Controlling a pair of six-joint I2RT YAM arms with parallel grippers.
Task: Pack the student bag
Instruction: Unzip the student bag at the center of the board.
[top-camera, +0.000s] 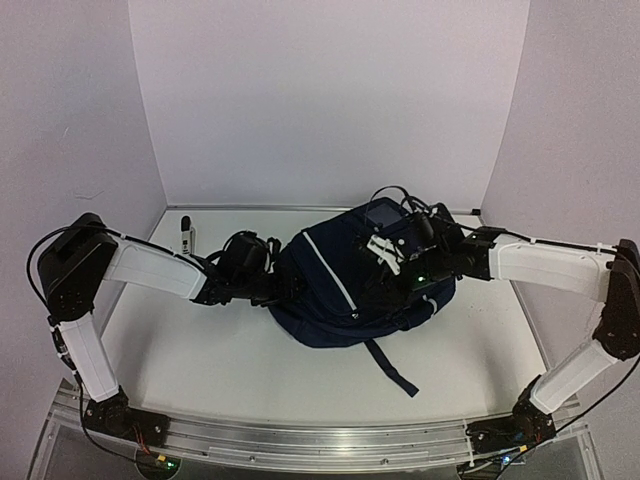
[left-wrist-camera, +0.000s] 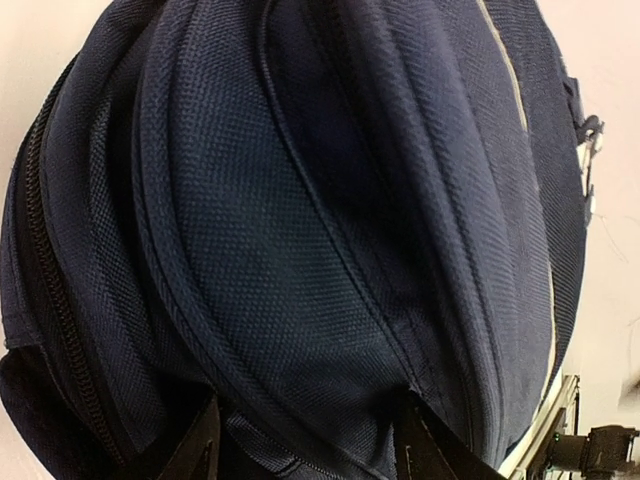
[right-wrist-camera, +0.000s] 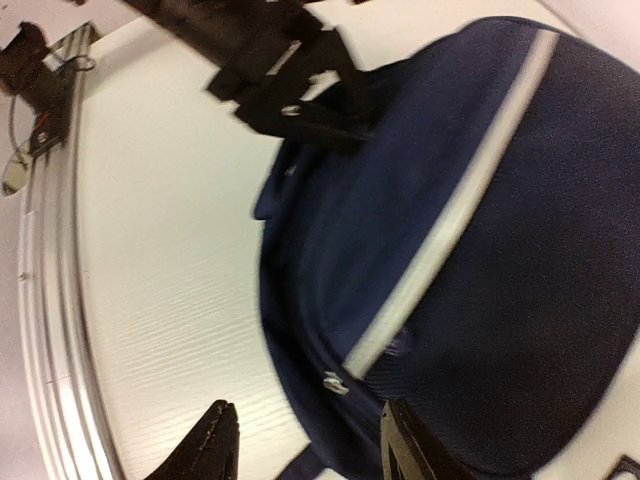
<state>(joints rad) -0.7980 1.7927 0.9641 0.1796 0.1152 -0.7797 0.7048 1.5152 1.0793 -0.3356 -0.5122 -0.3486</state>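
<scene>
The student bag (top-camera: 335, 295) is a large navy backpack with thin grey-white stripes, lying in the middle of the table. My left gripper (top-camera: 283, 287) presses against the bag's left end. In the left wrist view its jaws (left-wrist-camera: 310, 450) stand wide apart with navy fabric (left-wrist-camera: 300, 250) bulging between them. My right gripper (top-camera: 388, 255) hovers over the bag's right half, open and empty. In the right wrist view it (right-wrist-camera: 305, 445) sits above the bag's edge (right-wrist-camera: 450, 250), near a small metal zip pull (right-wrist-camera: 330, 380). The left gripper also shows there (right-wrist-camera: 290, 90).
A white pen with a dark cap (top-camera: 186, 233) lies at the back left. A small blue-grey item (top-camera: 383, 212) sits at the bag's far end. A dark strap (top-camera: 395, 368) trails toward the front. A metal rail (top-camera: 320, 440) edges the near side; walls enclose the table.
</scene>
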